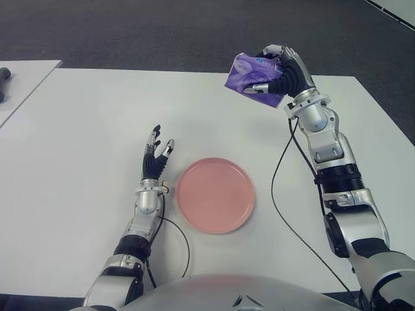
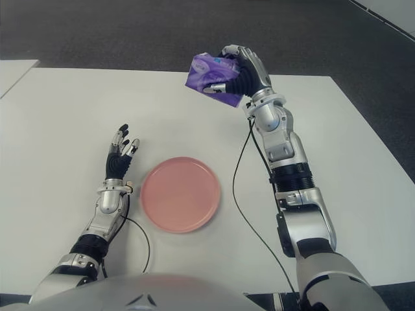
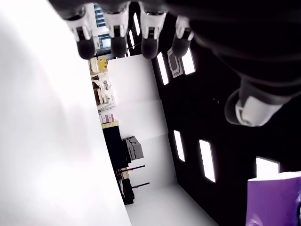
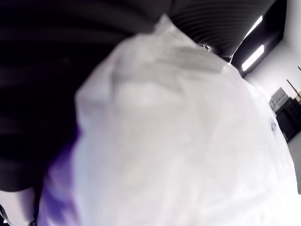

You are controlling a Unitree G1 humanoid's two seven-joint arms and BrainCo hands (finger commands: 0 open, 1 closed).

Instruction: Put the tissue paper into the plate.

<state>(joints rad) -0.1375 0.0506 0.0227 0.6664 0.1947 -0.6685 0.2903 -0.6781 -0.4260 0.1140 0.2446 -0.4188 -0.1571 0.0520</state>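
My right hand [image 1: 280,74] is raised above the far right part of the white table [image 1: 91,123], its fingers curled around a purple tissue paper pack [image 1: 249,78]. The pack [image 4: 178,141] fills the right wrist view, pale and purple, pressed against the palm. A round pink plate [image 1: 215,194] lies flat near the table's front middle, well below and to the left of the pack. My left hand [image 1: 156,155] shows just left of the plate, fingers spread upward and holding nothing; its fingertips [image 3: 113,28] are apart in the left wrist view.
A black cable [image 1: 279,194] runs along the table right of the plate. A second white table [image 1: 19,81] stands at the far left with a dark object [image 1: 4,81] on it. Dark carpet [image 1: 162,32] lies beyond the far edge.
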